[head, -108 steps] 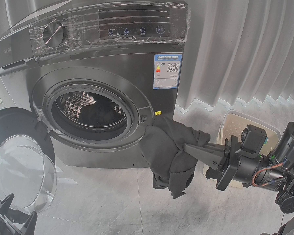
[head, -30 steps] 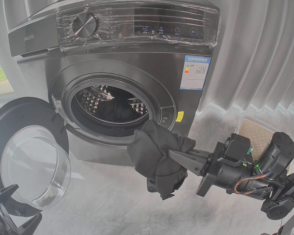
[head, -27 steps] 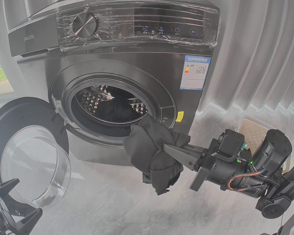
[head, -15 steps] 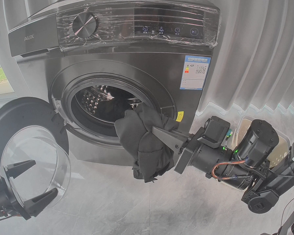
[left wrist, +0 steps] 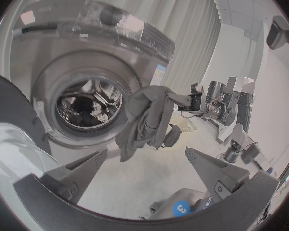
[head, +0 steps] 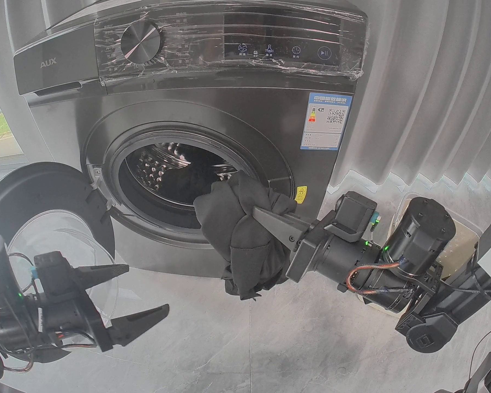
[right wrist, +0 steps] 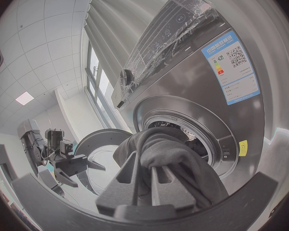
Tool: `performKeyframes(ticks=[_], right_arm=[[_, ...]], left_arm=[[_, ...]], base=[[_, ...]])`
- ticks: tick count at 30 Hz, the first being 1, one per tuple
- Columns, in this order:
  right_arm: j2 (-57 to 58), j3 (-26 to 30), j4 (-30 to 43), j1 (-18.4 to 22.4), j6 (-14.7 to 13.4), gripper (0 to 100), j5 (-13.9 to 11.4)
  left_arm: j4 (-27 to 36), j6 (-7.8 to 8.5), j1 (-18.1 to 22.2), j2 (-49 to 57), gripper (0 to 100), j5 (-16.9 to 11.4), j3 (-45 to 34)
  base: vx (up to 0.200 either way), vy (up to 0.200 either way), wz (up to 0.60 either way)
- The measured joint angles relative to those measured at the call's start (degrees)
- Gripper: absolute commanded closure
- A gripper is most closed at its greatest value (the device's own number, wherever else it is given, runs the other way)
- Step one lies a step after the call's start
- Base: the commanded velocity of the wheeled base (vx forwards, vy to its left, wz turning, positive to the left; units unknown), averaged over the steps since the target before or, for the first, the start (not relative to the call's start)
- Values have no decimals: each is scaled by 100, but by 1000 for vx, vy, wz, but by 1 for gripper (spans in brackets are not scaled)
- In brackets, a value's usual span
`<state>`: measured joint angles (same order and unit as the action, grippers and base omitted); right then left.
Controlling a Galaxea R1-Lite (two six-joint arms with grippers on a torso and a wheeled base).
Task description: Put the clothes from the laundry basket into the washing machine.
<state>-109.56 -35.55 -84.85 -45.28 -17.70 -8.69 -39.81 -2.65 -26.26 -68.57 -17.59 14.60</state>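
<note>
Charcoal garment (head: 240, 236), bunched and limp, hangs pinched in my right tool (head: 261, 216) at the drum rim (head: 147, 229) of the washing machine (head: 202, 105); my left tool (head: 147, 289) gapes wide over the floor (head: 202, 345) beside the open door (head: 33, 192).

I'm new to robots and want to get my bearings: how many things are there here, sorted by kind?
Washing machine: 1
Laundry basket: 1
Clothes: 2, a dark garment held in the right gripper and a dark bundle inside the machine
Grippers: 2, counting the open left gripper
Total: 6
</note>
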Motion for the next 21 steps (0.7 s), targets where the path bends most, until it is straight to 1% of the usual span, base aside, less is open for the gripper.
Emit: performKeyframes(ticks=[1,3,5,8,11,15,18,19,21], right_arm=[[-6,0,2,5,-2,100,0],[-20,-4,0,21,-9,100,0],[-26,-9,-2,29,-13,100,0],[-32,-11,-2,29,-11,100,0],[-37,-11,-4,29,-11,100,2],[-41,-6,-9,29,-11,100,2],[-43,-4,-11,29,-11,100,2],[-43,-2,-13,29,-13,100,2],[-43,2,-17,29,-13,100,2]], left_arm=[[-39,-88,-78,-113,0,22,9],[-116,-349,-277,-400,0,68,44],[-149,-562,-461,-642,0,93,105],[-171,-767,-634,-920,0,104,204],[-182,-844,-739,-1180,0,108,302],[-219,-851,-846,-1543,0,126,418],[-404,-874,-916,-1812,0,238,502],[-477,-903,-941,-1882,0,268,524],[-669,-1054,-1048,-2037,0,312,566]], base=[[0,0,0],[0,0,0],[0,0,0],[0,0,0],[0,0,0],[0,0,0],[0,0,0],[0,0,0],[0,0,0]])
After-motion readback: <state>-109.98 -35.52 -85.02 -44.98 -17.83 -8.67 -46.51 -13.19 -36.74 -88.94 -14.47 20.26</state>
